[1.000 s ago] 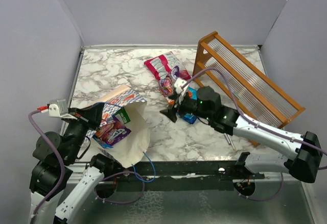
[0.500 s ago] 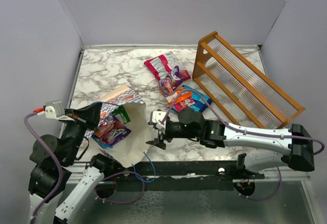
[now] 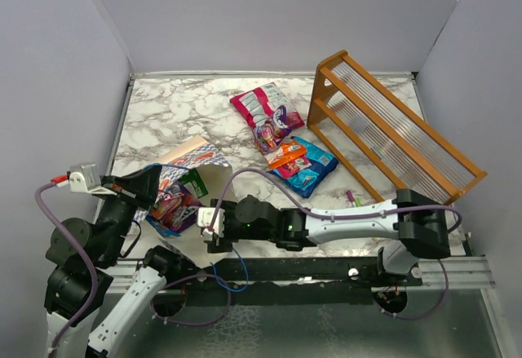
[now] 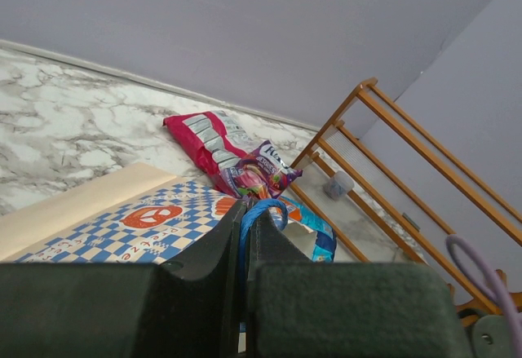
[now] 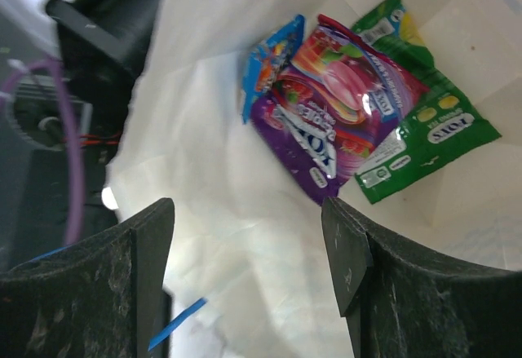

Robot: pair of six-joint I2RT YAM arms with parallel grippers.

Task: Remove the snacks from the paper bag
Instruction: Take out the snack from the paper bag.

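Note:
The checkered paper bag [image 3: 186, 160] lies on its side at the left with its mouth facing right. My left gripper [image 3: 152, 183] is shut on its blue handle [image 4: 259, 209]. My right gripper [image 3: 209, 226] is open and empty at the bag's mouth [image 5: 249, 227]. Inside the bag [image 5: 220, 170] lie a purple packet [image 5: 342, 121], a green packet [image 5: 424, 130] and a blue packet [image 5: 267, 64]. On the table lie a pink-and-white packet [image 3: 259, 105], a purple packet [image 3: 276, 131], an orange packet [image 3: 286, 155] and a blue packet [image 3: 310, 167].
An orange wooden slatted rack [image 3: 391, 130] stands at the right and also shows in the left wrist view [image 4: 383, 154]. A thin pen [image 3: 351, 199] lies near its front corner. Grey walls close in the marble table [image 3: 163, 113] on three sides.
My right arm has swung left from the blue and orange packets, across the table, to the bag's mouth. Those packets stay on the table. My left gripper has kept hold of the handle.

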